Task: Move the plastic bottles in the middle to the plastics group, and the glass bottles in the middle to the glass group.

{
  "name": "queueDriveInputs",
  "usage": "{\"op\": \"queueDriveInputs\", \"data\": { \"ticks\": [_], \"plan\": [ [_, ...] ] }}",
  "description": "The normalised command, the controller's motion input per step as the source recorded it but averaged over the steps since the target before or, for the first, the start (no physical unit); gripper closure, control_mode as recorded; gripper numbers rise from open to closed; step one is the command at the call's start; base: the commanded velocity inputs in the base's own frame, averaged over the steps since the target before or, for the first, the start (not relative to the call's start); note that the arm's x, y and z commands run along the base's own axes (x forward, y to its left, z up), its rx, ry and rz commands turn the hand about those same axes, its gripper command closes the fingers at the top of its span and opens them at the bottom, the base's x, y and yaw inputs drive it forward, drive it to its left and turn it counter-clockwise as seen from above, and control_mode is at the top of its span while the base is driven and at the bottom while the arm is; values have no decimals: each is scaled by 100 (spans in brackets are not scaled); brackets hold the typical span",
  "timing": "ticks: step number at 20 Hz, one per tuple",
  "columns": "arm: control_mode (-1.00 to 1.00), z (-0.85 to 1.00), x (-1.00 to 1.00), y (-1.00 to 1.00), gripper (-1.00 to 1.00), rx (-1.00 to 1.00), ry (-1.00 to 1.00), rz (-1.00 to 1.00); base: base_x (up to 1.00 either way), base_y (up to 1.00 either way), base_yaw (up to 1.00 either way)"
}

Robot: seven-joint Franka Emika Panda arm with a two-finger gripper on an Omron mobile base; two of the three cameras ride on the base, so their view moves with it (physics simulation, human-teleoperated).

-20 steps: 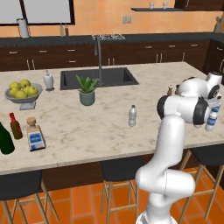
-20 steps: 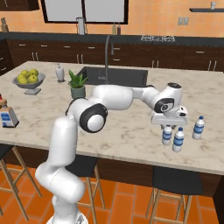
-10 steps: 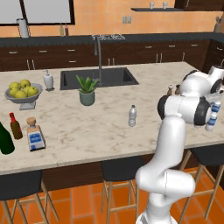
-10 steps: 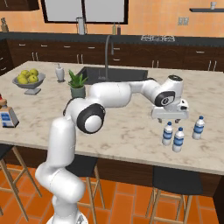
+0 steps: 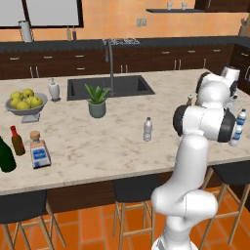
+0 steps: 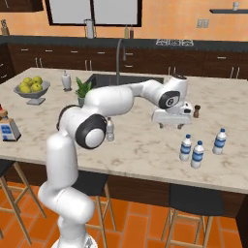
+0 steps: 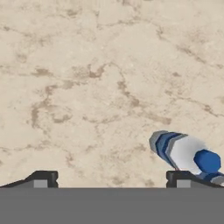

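Bottles of plastic stand on a broad beige marble island counter with a dark sink set in it, dark cabinets and orange wall behind. The plastics group, three blue-labelled bottles, stands near the right front edge. One slim plain bottle stands alone mid-counter. The gripper hangs above bare marble, fingers wide apart, holding nothing, one bottle just beside a fingertip.

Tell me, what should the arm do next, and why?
Probably lift and swing toward the slim plastic bottle standing alone mid-counter: the gripper is open and empty above bare marble counter, beside the blue-labelled bottles.
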Motion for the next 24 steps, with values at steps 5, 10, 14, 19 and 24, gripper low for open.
{"op": "queueDriveInputs", "data": {
  "ticks": [5,10,14,19,24],
  "plan": [
    [-100,6,0,100,-100,-2,0,18,0,0,0],
    [-100,1,0,100,-100,-4,2,20,0,0,0],
    [-100,0,6,100,-100,-1,0,7,0,0,0],
    [-100,0,16,100,-100,0,-7,3,0,0,0],
    [-100,0,37,91,-100,0,-7,0,0,0,0]
  ]
}}
